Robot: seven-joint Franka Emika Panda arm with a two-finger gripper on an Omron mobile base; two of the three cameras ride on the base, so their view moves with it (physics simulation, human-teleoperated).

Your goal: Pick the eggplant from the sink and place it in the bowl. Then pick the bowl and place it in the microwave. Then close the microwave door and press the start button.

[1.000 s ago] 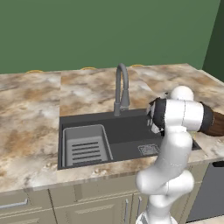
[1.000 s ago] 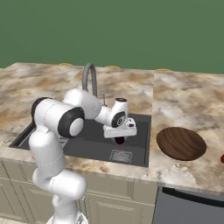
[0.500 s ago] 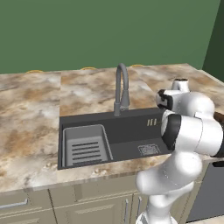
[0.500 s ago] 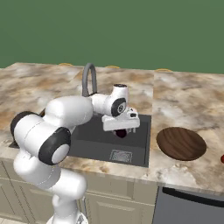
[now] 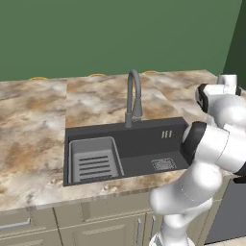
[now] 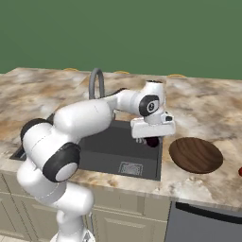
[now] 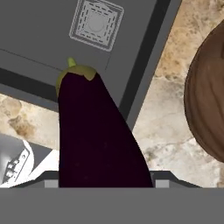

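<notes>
One eggplant (image 7: 94, 135) hung lengthwise from the fingers (image 6: 152, 140), which stood fairly wide and were clamped on its dark body, stem end pointing away from the hand. It was held above the right edge of the sink (image 6: 118, 151), presumably for carrying to the bowl (image 6: 195, 154) just beside on the table (image 6: 208, 108). White arm reached forward over the basin, wrist bent downward.

Marbled beige-brown counter (image 5: 33, 125) runs full width against a green wall. Sink (image 5: 144, 144) recessed in it, dark grey; slotted rack (image 5: 93, 161) in the left half, faucet (image 5: 133, 98) at the back rim. Bowl (image 6: 195, 154) sits on the counter just right of the sink.
</notes>
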